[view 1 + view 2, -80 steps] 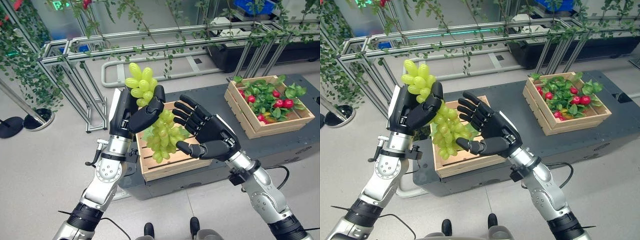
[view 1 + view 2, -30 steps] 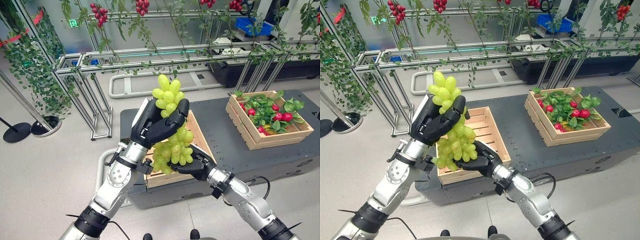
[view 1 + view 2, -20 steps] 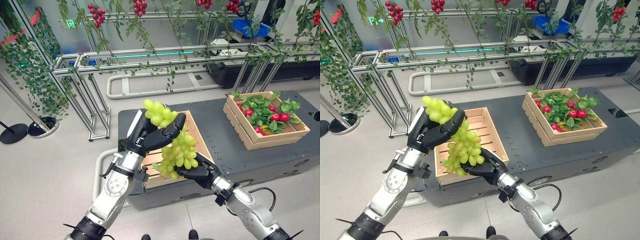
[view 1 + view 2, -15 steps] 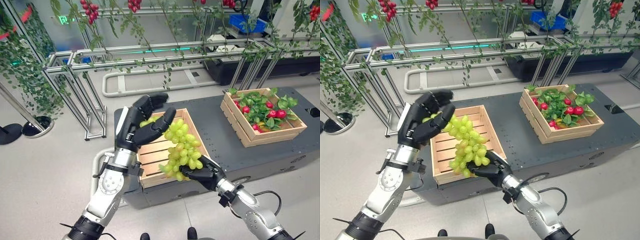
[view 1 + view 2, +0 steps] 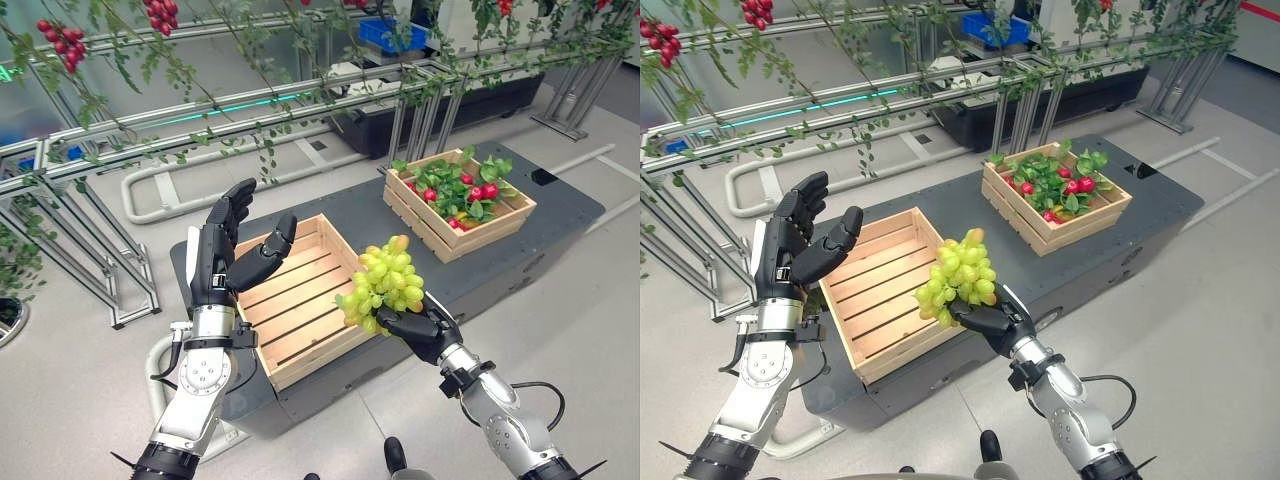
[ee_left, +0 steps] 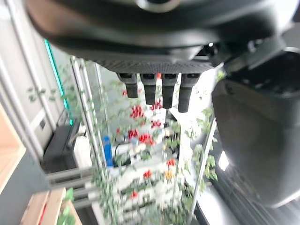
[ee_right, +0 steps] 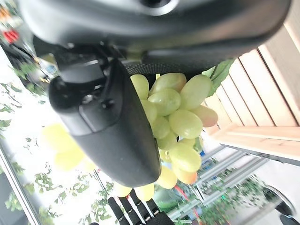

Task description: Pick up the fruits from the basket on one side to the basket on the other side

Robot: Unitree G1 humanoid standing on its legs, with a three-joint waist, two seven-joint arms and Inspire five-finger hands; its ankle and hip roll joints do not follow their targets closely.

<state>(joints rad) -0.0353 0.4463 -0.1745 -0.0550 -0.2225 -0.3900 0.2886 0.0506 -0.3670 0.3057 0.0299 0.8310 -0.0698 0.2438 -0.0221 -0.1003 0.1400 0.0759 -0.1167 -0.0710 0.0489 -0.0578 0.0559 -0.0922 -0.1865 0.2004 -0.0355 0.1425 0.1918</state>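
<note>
Dark platform [image 5: 350,205] with an empty wooden crate [image 5: 290,300] and a fruit-filled crate [image 5: 455,200]

2 wooden crates on the dark platform [image 5: 470,290]: near crate [image 5: 300,350] w/ bare slats, far crate [image 5: 500,222] w/ leaves + red fruit, approx 5 red ones showing. 1 grape bunch [image 5: 385,283]. 2 robot hands: left hand [image 5: 222,262], right hand [image 5: 420,330].

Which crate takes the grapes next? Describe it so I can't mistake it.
On the dark platform stand two wooden crates. The target is the far one, on the robot's right, filled with green leaves and red fruit; the near crate shows bare slats.
</note>
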